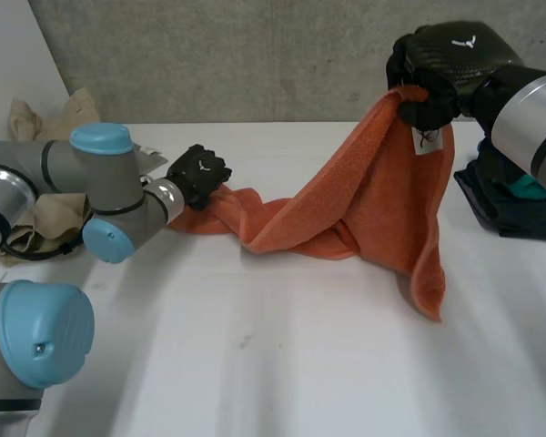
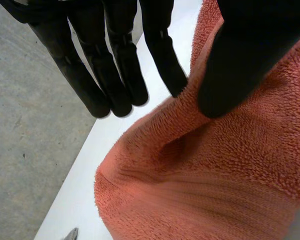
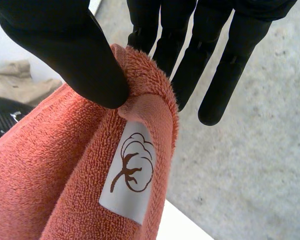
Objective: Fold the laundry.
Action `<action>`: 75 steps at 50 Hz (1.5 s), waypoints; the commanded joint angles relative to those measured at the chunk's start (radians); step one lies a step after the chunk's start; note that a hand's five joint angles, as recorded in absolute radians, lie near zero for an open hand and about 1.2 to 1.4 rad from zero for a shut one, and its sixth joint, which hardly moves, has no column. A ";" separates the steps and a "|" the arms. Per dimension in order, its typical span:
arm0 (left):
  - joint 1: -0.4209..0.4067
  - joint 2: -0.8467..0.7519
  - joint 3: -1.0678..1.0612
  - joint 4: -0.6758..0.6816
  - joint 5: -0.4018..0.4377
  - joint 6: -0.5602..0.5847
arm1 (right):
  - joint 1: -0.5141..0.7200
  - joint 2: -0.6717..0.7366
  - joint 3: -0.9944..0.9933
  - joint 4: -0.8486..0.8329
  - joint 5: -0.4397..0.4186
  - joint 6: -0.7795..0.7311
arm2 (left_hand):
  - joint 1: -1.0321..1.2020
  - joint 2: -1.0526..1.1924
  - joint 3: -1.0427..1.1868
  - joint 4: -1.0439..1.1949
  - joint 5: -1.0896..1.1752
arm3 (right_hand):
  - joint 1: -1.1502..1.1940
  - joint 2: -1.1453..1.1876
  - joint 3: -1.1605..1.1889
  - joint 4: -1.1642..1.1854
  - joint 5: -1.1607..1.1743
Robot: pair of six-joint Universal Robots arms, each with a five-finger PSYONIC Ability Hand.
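Fingers (image 3: 200,50) of the right hand (image 1: 437,68) run straight, pinching a corner of the orange terry towel (image 1: 373,200) against the thumb, held high. The left hand (image 1: 198,177) pinches the opposite end low on the smooth white table (image 1: 255,346). Between them the towel sags in twisted folds that hide its underside. Bare tabletop lies in front. Dark clothes (image 1: 505,205), partly cut off, sit beside the right arm, and crumpled beige cloth (image 1: 36,118) lies behind the left. The white label (image 3: 130,170) bears a cotton-boll print.

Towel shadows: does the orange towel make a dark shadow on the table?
Head view: only a faint, soft shadow on the white table beneath the orange towel, no glare. Left wrist view: a dark crease in its folds. Right wrist view: its white label is evenly lit.
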 commanded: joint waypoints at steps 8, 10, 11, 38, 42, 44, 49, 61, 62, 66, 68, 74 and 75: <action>-0.006 0.038 0.107 0.260 -0.100 0.093 | -0.020 0.257 -0.235 -0.079 0.112 -0.026 | 0.337 0.356 0.361 0.357 0.363 | 0.276 0.217 0.205 0.198 0.216; -0.006 0.093 0.126 0.353 -0.129 0.026 | -0.006 0.293 -0.319 -0.154 0.164 -0.017 | 0.337 0.356 0.361 0.357 0.363 | 0.276 0.217 0.205 0.198 0.216; -0.006 0.117 0.127 0.386 -0.138 -0.005 | -0.001 0.302 -0.344 -0.191 0.183 -0.017 | 0.337 0.356 0.361 0.357 0.363 | 0.276 0.217 0.205 0.198 0.216; 0.044 0.702 -1.053 0.397 -0.281 -0.220 | -0.070 0.418 0.038 -0.332 0.070 -0.281 | 0.337 0.356 0.361 0.357 0.363 | 0.276 0.217 0.205 0.198 0.216; 0.039 0.691 -1.118 0.317 -0.342 -0.184 | -0.072 0.471 0.070 -0.265 0.091 -0.391 | 0.337 0.356 0.361 0.357 0.363 | 0.276 0.217 0.205 0.198 0.216; 0.034 0.685 -1.124 0.264 -0.370 -0.182 | -0.077 0.481 0.076 -0.237 0.108 -0.417 | 0.337 0.356 0.361 0.357 0.363 | 0.276 0.217 0.205 0.198 0.216; 0.031 0.702 -1.117 0.198 -0.392 -0.187 | -0.080 0.480 0.093 -0.220 0.126 -0.410 | 0.285 0.304 0.309 0.305 0.311 | 0.276 0.217 0.205 0.198 0.216; 0.145 0.805 -1.101 0.239 -0.362 -0.197 | -0.084 0.417 0.173 -0.262 0.120 -0.390 | -0.884 -0.866 -0.861 -0.865 -0.858 | 0.276 0.217 0.205 0.198 0.216; 0.169 0.805 -1.101 0.241 -0.341 -0.193 | -0.087 0.417 0.176 -0.268 0.120 -0.391 | -0.884 -0.866 -0.861 -0.865 -0.858 | 0.276 0.217 0.205 0.198 0.216; 0.247 0.783 -1.083 0.236 -0.248 -0.179 | -0.092 0.419 0.176 -0.268 0.120 -0.393 | -0.846 -0.827 -0.823 -0.827 -0.820 | 0.276 0.217 0.205 0.198 0.216; 0.280 0.764 -1.071 0.225 -0.203 -0.158 | -0.093 0.419 0.176 -0.268 0.120 -0.393 | -0.793 -0.774 -0.770 -0.773 -0.767 | 0.276 0.217 0.205 0.198 0.216; 0.350 0.682 -1.037 0.077 -0.128 -0.046 | -0.090 0.414 0.178 -0.266 0.120 -0.388 | -0.587 -0.568 -0.564 -0.568 -0.561 | 0.276 0.217 0.205 0.198 0.216; 0.355 0.676 -1.035 0.058 -0.125 -0.035 | -0.090 0.414 0.178 -0.266 0.120 -0.388 | -0.587 -0.568 -0.564 -0.568 -0.561 | 0.276 0.217 0.205 0.198 0.216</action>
